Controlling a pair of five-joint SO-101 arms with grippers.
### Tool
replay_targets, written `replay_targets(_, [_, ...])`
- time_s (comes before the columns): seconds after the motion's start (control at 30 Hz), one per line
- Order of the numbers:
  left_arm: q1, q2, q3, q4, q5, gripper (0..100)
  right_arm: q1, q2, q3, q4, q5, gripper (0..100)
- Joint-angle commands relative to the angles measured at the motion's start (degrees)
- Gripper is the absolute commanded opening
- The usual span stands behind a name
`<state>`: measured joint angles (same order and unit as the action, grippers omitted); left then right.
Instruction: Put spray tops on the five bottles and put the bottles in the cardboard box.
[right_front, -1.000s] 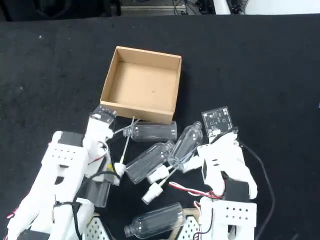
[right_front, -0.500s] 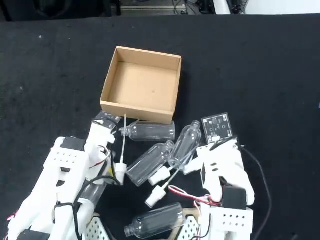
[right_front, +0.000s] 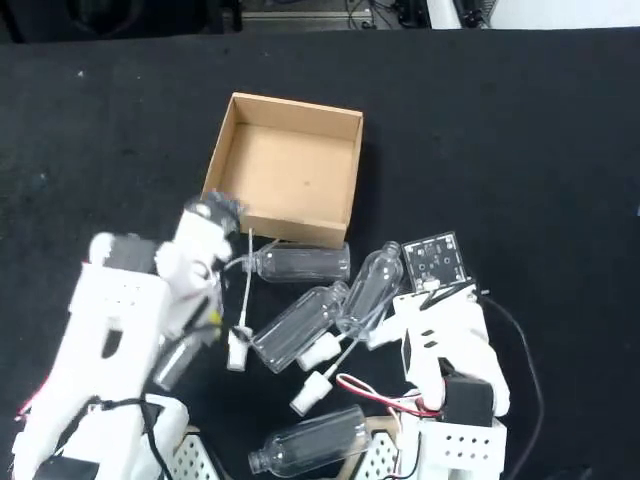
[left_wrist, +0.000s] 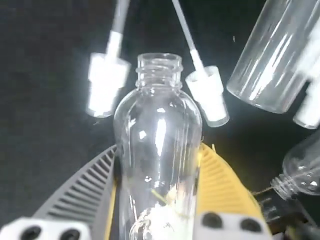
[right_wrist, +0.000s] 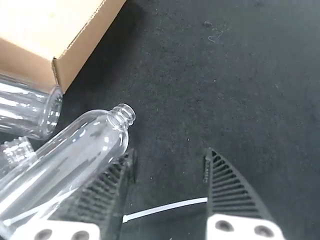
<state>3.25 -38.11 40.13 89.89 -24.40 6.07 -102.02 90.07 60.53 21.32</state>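
bottle (left_wrist: 157, 145) lies along left fingers (left_wrist: 222, 182); neck outward

Uncapped clear bottles (right_front: 300, 262) lying beside cardboard box (right_front: 283, 226), spray tops (right_front: 308, 392) loose

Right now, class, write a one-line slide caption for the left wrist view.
Left tool shut on an open bottle, its neck between two loose spray tops.

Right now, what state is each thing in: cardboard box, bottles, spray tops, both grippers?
Brown cardboard box: open, empty.
Held clear plastic bottle: uncapped, clamped.
Four other clear plastic bottles: lying down, uncapped.
Five white spray tops: loose, unattached.
Left gripper: shut on the held bottle.
Right gripper: open, empty.
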Motion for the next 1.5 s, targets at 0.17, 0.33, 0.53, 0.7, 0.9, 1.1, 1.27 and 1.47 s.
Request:
replay_targets(0.17, [-31.60, 14.95, -21.49, 5.10, -9.05, 11, -0.97, -1.19, -0.66, 1.23, -0.09, 19.4])
replay_targets(0.33, [-51.30, 27.16, -21.05, -4.75, -16.35, 11, -1.05, -1.10, -0.57, 1.23, -0.09, 19.4])
replay_targets(0.53, [-64.40, 37.54, -21.05, -13.45, -21.63, 11, -1.05, -1.45, 0.04, 1.23, -0.09, 19.4])
replay_targets(0.7, [-68.09, 43.52, -21.05, -19.43, -22.15, 11, -1.05, -1.45, 0.75, 0.88, -0.09, 19.4])
replay_targets(0.9, [-68.35, 46.59, -21.58, -21.36, -24.35, 19, -1.05, -1.45, 0.75, 1.14, -0.18, 19.4])
replay_targets(1.1, [-68.26, 45.80, -21.58, -21.45, -28.57, 31, -1.05, -1.45, 0.75, 1.23, -0.18, 19.4])
replay_targets(1.27, [-67.30, 46.33, -20.18, -25.93, -30.42, 29, -1.05, -1.45, 0.84, 1.23, -0.18, 19.4])
replay_targets(1.47, [-67.03, 44.48, -14.81, -32.62, -30.59, 29, -1.05, -1.45, 0.84, 1.23, -0.18, 19.4])
